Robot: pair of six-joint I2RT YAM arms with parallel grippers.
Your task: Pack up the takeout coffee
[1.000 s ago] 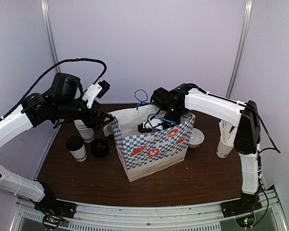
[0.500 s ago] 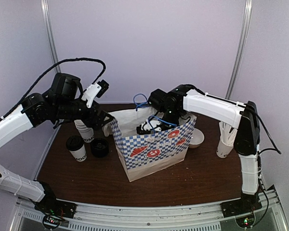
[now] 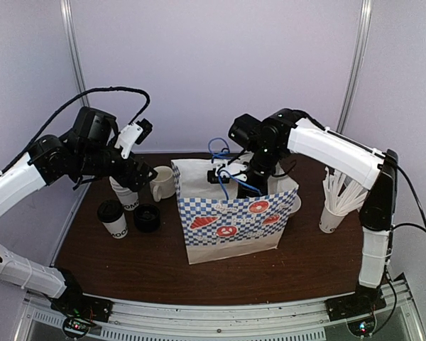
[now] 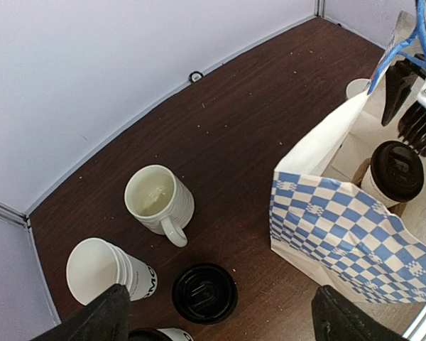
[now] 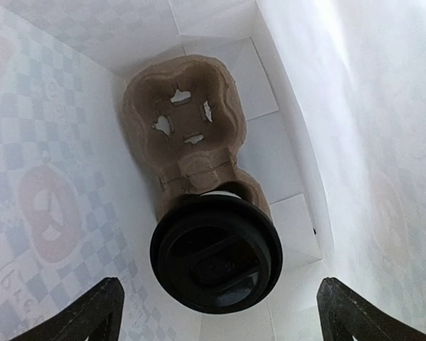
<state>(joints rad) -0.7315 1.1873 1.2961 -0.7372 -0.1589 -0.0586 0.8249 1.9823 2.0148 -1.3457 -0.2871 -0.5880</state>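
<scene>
takeout coffee [image 5: 216, 253] in bag [image 5: 57, 142], walls close

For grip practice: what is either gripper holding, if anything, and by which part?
Nothing held: left gripper and right gripper open, apart from the takeout coffee.

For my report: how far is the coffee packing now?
Done: the takeout coffee sits in the cardboard carrier inside the checkered bag. In hand: nothing; the right claw hangs open above it. Left: perhaps the lidded cup outside; one carrier slot is empty.
</scene>
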